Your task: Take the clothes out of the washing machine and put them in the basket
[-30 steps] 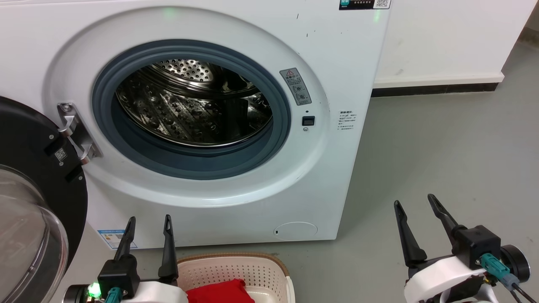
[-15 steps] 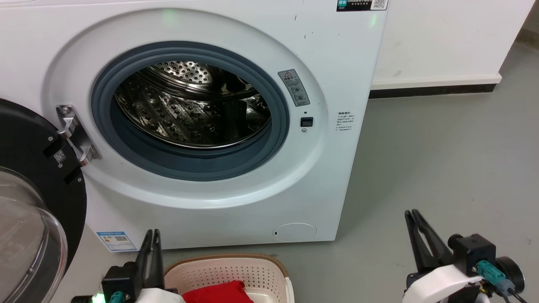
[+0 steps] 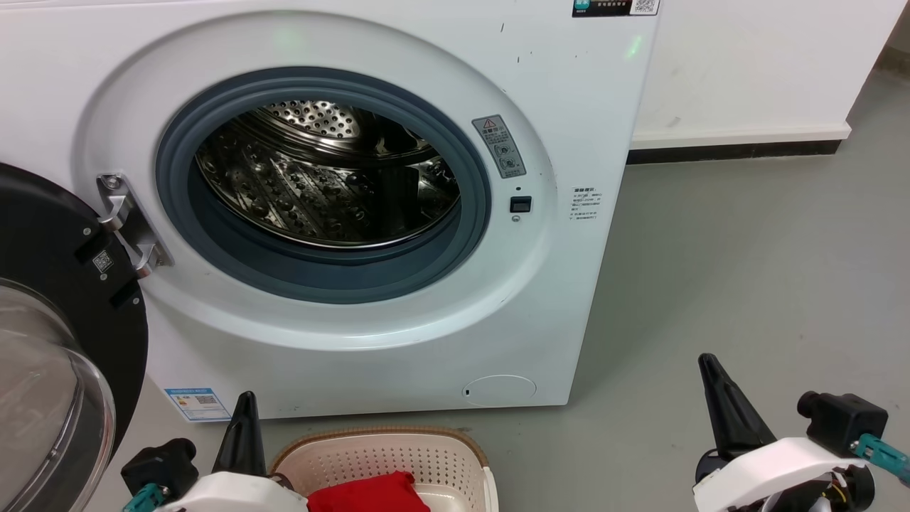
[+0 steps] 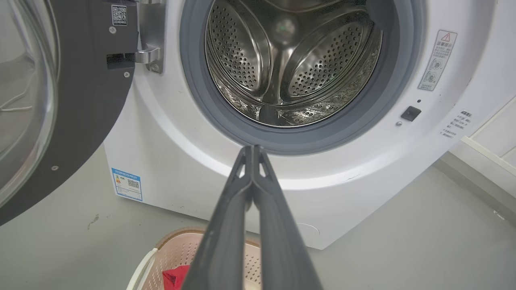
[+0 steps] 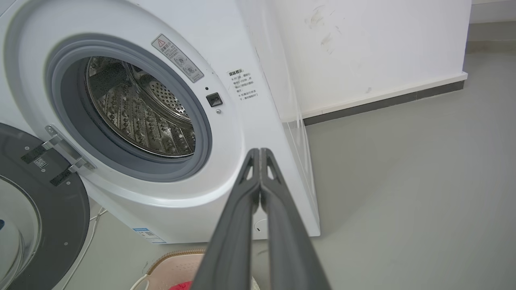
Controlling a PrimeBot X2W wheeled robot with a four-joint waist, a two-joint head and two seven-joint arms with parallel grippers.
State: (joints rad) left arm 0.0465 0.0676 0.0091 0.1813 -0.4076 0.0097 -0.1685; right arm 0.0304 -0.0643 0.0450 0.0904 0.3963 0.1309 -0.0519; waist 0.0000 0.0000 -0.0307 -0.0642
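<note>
The white washing machine [image 3: 341, 213] stands in front of me with its round glass door [image 3: 50, 341] swung open to the left. Its steel drum [image 3: 327, 178] shows bare metal, with no clothes visible inside. The red clothes [image 3: 370, 494] lie in the cream basket [image 3: 398, 455] on the floor below the machine. My left gripper [image 3: 245, 405] is shut on nothing, just left of the basket. My right gripper [image 3: 711, 370] is shut on nothing over the bare floor to the right. Both wrist views show the fingers pressed together, left gripper [image 4: 252, 150], right gripper [image 5: 260, 152].
Grey floor [image 3: 746, 270] stretches to the right of the machine. A white wall with a dark skirting strip [image 3: 732, 151] runs behind it. The open door takes up the space at the left.
Both grippers went from open to shut over the last second. Both wrists then rolled, so the fingers now show edge-on and lower in the head view.
</note>
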